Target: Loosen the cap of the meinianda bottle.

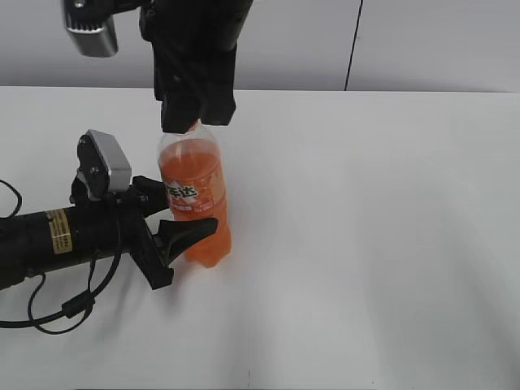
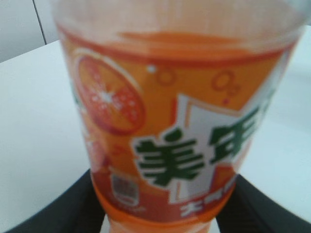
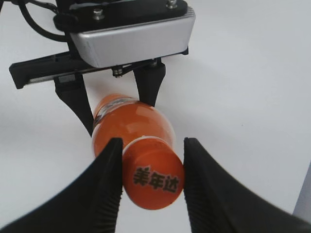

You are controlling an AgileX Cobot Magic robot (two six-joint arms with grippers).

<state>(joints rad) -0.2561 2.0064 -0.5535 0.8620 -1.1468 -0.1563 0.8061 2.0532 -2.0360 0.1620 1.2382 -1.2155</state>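
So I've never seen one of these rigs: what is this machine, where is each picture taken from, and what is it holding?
It is a robot with two arms, each ending in a two-fingered gripper. One picture comes from a camera in front looking down at the white table. The other two come from cameras on the wrists.

The only object is an upright meinianda bottle of orange drink. The left gripper comes in from the side and is clamped around the bottle's body, so its wrist camera sees mostly the label. The right gripper reaches down from above, its fingers on either side of the orange cap. From its wrist camera they look to be touching the cap, though a firm grip is hard to confirm.
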